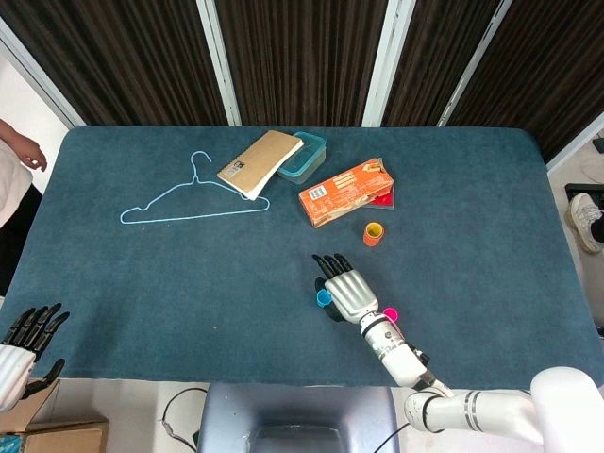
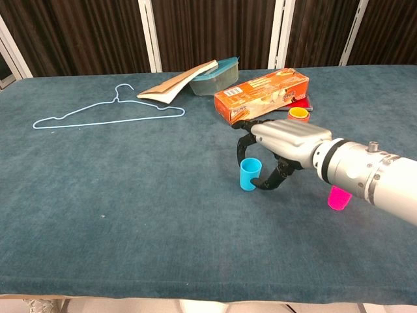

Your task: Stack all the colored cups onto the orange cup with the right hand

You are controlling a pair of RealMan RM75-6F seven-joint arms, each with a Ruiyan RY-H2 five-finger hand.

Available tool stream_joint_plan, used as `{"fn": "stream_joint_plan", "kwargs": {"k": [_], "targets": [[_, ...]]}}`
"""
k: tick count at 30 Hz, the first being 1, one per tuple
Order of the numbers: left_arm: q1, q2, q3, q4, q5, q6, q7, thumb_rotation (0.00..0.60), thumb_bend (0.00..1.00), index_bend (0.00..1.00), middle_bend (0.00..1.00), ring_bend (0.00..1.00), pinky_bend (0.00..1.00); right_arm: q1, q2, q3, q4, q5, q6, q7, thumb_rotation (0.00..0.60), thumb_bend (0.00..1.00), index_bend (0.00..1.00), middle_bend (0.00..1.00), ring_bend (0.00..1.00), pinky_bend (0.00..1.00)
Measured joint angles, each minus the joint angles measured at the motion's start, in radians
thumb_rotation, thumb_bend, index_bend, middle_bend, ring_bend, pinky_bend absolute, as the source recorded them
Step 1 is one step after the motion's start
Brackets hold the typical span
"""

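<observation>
The blue cup [image 2: 249, 175] [image 1: 324, 297] stands upright near the table's middle front. My right hand [image 2: 281, 139] [image 1: 347, 288] reaches over it from the right. Its fingers [image 2: 242, 147] curl down behind and left of the cup, and the thumb lies at the cup's lower right. I cannot tell whether they press on it. The orange cup [image 2: 299, 114] [image 1: 374, 233] stands further back, in front of the orange box. The pink cup [image 2: 338, 197] [image 1: 390, 314] is partly hidden behind my right forearm. My left hand [image 1: 24, 344] hangs off the table's front left corner, fingers spread, holding nothing.
An orange box [image 1: 345, 192] [image 2: 262, 96] lies behind the orange cup. A tan book [image 1: 260, 163] leans on a teal container [image 1: 307, 156] at the back. A light-blue wire hanger [image 1: 193, 193] [image 2: 107, 111] lies at the back left. A person's arm [image 1: 14, 160] shows at the left edge.
</observation>
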Motion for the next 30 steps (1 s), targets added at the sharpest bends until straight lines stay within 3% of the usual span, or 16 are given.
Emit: {"fn": "stream_joint_plan", "kwargs": {"k": [5, 9, 15, 21, 30], "targets": [[0.001, 0.000, 0.001, 0.001, 0.002, 0.004, -0.001, 0.600, 0.39, 0.00, 0.00, 0.00, 0.08, -0.010, 0.005, 0.034, -0.001, -0.020, 0.069, 0.022, 0.600, 0.48, 0.64, 0.04, 0.00, 0.09], [0.003, -0.002, 0.001, 0.002, 0.003, 0.007, 0.002, 0.600, 0.39, 0.00, 0.00, 0.00, 0.08, -0.014, 0.014, 0.113, 0.035, -0.021, 0.147, 0.041, 0.600, 0.48, 0.64, 0.04, 0.00, 0.09], [0.000, -0.006, 0.005, 0.001, 0.007, -0.002, 0.018, 0.600, 0.39, 0.00, 0.00, 0.00, 0.08, 0.017, 0.021, 0.222, 0.158, 0.074, 0.143, 0.026, 0.600, 0.49, 0.64, 0.05, 0.00, 0.09], [-0.003, -0.008, 0.005, -0.004, 0.006, -0.010, 0.027, 0.600, 0.39, 0.00, 0.00, 0.00, 0.08, 0.052, 0.000, 0.244, 0.272, 0.176, 0.092, -0.030, 0.600, 0.49, 0.64, 0.05, 0.00, 0.09], [-0.003, -0.006, 0.002, -0.002, 0.001, -0.011, 0.021, 0.600, 0.39, 0.00, 0.00, 0.00, 0.08, 0.078, -0.050, 0.226, 0.364, 0.194, 0.048, -0.026, 0.600, 0.49, 0.62, 0.05, 0.00, 0.09]]}}
